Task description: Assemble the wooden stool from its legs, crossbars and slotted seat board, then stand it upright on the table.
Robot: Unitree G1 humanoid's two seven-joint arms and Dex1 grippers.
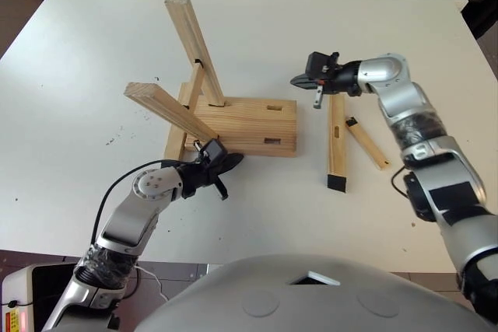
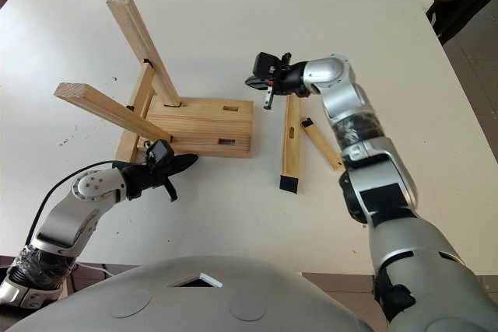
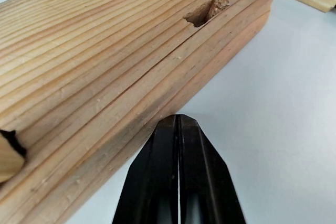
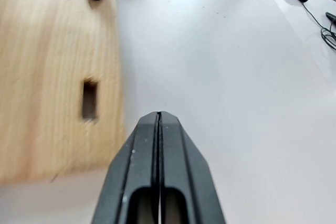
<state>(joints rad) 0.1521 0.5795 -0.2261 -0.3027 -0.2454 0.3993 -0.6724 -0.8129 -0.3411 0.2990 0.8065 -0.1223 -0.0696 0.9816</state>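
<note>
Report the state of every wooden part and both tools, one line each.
Pale slotted wooden seat board, lying flat, two slots empty.
Two fitted wooden legs, seated in board, leaning.
Loose long wooden leg with black tip, lying flat.
Short loose wooden crossbar, lying flat.
Left tool, shut.
Right tool, shut.

Seat board (image 1: 249,124) lies flat on the table (image 1: 85,60), between the two grippers. Left gripper (image 1: 236,159): jaw tips just off the board's near edge, toward its left half; contact not confirmed. Right gripper (image 1: 297,81): jaw tips just beyond the board's far right corner, apart from it. Rear leg (image 1: 194,48) and front leg (image 1: 167,109) stand in the board's left end, left of both sets of jaws, with a crossbar (image 1: 194,91) between them. Loose leg (image 1: 336,141) lies right of the right jaws and nearer the robot. Short crossbar (image 1: 367,143) lies just beside it, further right.
</note>
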